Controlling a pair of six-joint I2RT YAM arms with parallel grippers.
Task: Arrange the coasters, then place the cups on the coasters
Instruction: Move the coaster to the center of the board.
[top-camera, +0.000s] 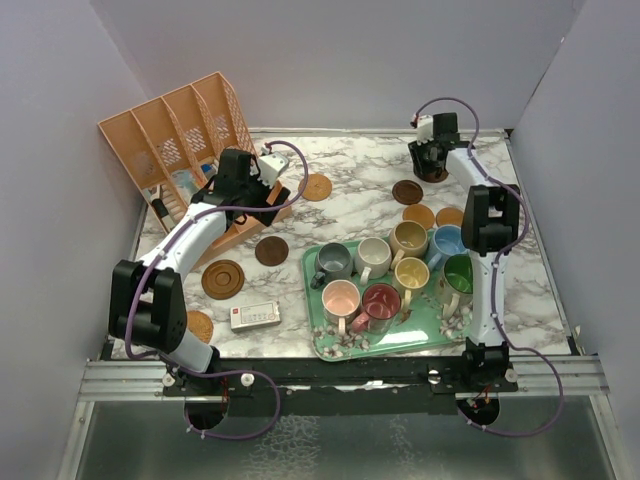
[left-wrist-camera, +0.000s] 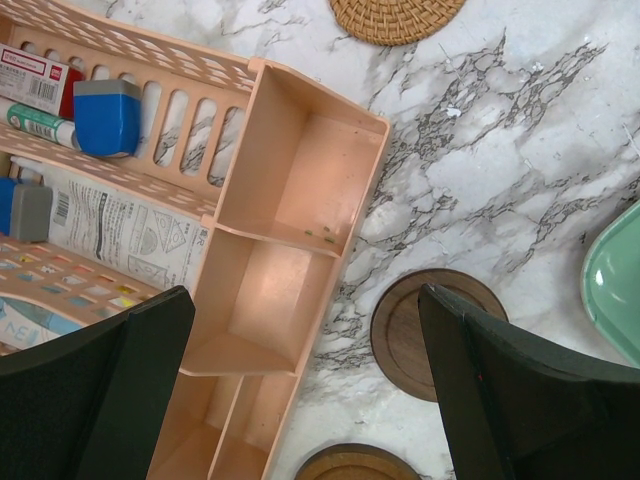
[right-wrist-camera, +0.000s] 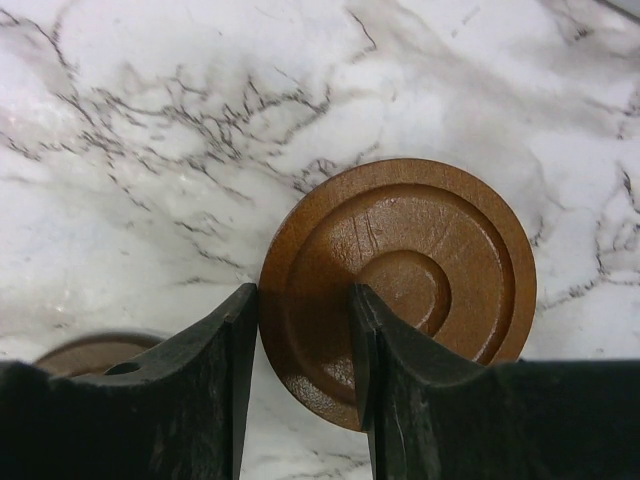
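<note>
Marble tabletop (top-camera: 360, 205) carries a brown coaster (right-wrist-camera: 430, 250) and a red-labelled box (top-camera: 253, 316), writing unreadable

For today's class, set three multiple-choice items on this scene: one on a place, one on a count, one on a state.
1. Where do the mugs stand?
A. on the tray
B. left of the tray
C. behind the tray

2. How many mugs are there?
A. six
B. eight
C. ten

3. The left gripper is
A. open, empty
B. shut on a mug
C. shut on the tray's rim

Key:
1 A: every mug sits inside the tray's rim.
2 B: the top view shows eight, each a different colour.
3 A: its fingers stand wide apart, gripping nothing.
</note>
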